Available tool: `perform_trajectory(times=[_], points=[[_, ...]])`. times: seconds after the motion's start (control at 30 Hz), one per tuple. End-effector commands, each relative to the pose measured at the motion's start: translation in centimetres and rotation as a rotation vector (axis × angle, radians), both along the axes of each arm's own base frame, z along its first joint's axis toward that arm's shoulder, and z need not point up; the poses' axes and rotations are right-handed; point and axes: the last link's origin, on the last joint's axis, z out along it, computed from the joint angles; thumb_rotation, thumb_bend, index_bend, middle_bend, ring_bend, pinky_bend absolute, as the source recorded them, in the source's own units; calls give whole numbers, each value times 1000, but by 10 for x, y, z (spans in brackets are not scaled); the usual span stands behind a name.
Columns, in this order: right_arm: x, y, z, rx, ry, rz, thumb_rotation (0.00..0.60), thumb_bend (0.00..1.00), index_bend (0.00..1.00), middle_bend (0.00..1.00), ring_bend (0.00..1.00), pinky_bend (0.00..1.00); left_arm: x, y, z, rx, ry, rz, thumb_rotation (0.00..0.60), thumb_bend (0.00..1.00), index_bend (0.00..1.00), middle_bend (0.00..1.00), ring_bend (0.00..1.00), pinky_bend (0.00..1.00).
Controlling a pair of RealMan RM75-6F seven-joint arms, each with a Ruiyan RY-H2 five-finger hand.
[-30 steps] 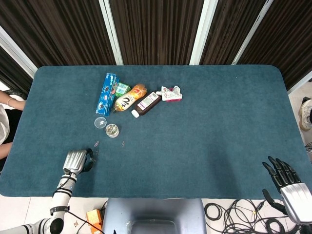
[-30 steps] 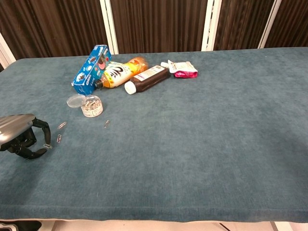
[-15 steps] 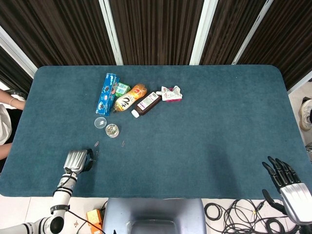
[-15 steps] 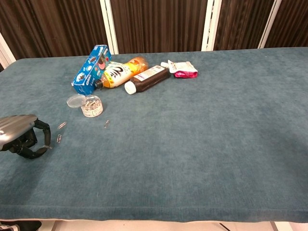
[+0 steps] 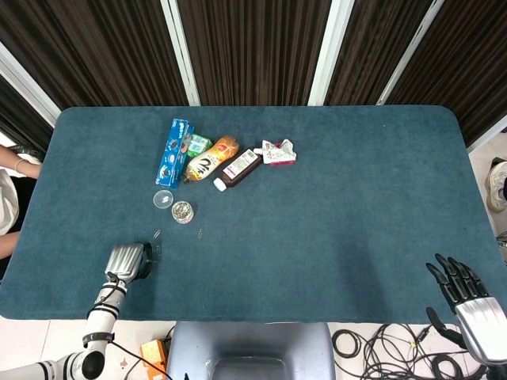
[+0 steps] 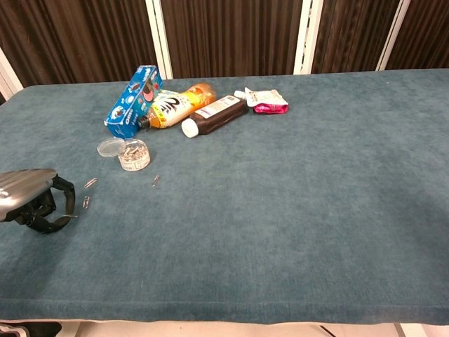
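Note:
My left hand (image 5: 127,260) (image 6: 31,200) rests low on the blue cloth near the table's front left. Its dark fingers (image 6: 59,189) curl down around a loose paper clip (image 6: 70,215). Whether the clip is pinched does not show. Two more loose clips (image 6: 90,182) (image 6: 85,203) lie just right of the hand, and another clip (image 5: 200,233) (image 6: 156,180) lies farther right. A small clear jar of clips (image 5: 182,211) (image 6: 134,154) stands behind them with its lid (image 5: 162,199) (image 6: 110,147) beside it. My right hand (image 5: 467,297) hangs off the front right corner, fingers spread, holding nothing.
At the back left lie a blue box (image 5: 174,152) (image 6: 133,100), a green packet (image 5: 196,144), an orange bottle (image 5: 210,160) (image 6: 175,105), a brown bottle (image 5: 240,167) (image 6: 214,116) and a white-and-pink pouch (image 5: 279,152) (image 6: 265,100). Cables lie on the floor below the table's front edge.
My left hand's fingers have curled further in around the paper clip and the hand has sunk a little. The right hand has not moved.

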Motion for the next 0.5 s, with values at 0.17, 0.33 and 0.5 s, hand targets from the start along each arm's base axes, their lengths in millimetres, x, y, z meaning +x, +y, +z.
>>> perform_trajectory(times=[0.17,0.33,0.5], points=[[0,0,0,1,1,0,600,320,0,0,0,132,0,-1,0,0,4,-3,600,320,644,1000,1000,1000],[0,0,0,2,1,0,600,321,0,0,0,132,1,-1,0,4,-2,-5,600,319,650,1000,1000,1000],[0,0,0,2,1,-2,600,320,0,0,0,132,2,-1,4,19,-13,-8,600,315,650,1000,1000,1000]])
